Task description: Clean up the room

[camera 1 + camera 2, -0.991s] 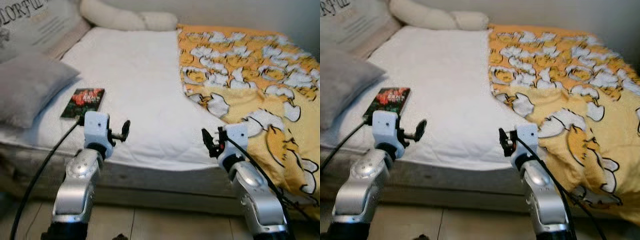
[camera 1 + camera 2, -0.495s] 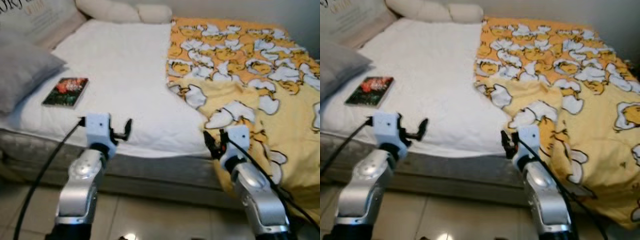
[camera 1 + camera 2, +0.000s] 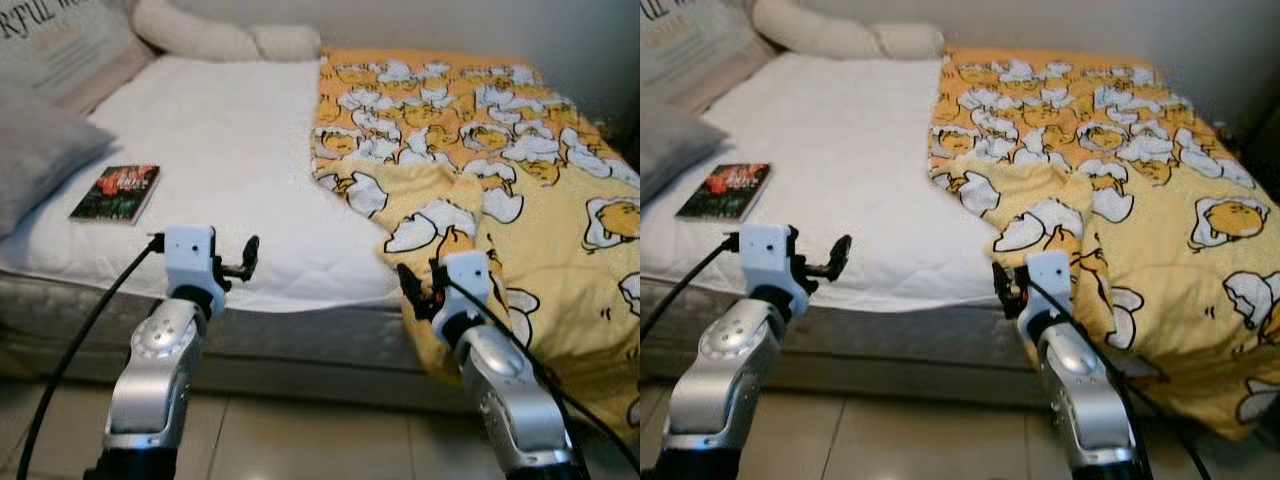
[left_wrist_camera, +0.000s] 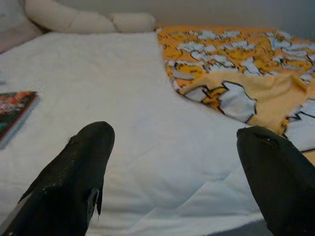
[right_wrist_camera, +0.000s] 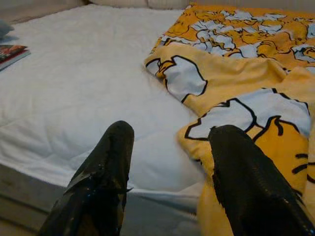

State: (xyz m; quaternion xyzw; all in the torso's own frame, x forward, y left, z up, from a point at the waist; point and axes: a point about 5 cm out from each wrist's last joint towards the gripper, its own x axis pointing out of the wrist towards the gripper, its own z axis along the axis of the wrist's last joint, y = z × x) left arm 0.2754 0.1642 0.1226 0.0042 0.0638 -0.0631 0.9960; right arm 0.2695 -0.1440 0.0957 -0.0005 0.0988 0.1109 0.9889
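Both arms are raised and bent at the near edge of the bed (image 3: 300,180), forearms pointing toward it. The left gripper (image 3: 247,262) hovers just above the mattress's front edge, fingers spread wide and empty; its wrist view shows the two black fingers (image 4: 74,172) far apart over the white sheet (image 4: 123,98). The right gripper (image 3: 412,290) hangs off the front edge where the sheet meets the yellow duck-print blanket (image 3: 500,170); its fingers (image 5: 103,172) are also apart, less widely, with nothing between them.

The blanket covers the right half of the bed, its inner edge folded back in a rumpled flap, and drapes over the front edge toward the floor beside the right arm. The right wrist view shows that folded flap close up, lying just beyond the fingertips.

A book (image 3: 116,193) with a dark red-and-green cover lies flat on the sheet near the bed's left front corner, well apart from the left gripper. Just beside it at the left edge sits a grey pillow (image 3: 40,165), with a lettered cushion (image 3: 60,40) behind. A long cream bolster (image 3: 225,40) lies along the far edge against the wall. Pale floor tiles (image 3: 300,440) show below.
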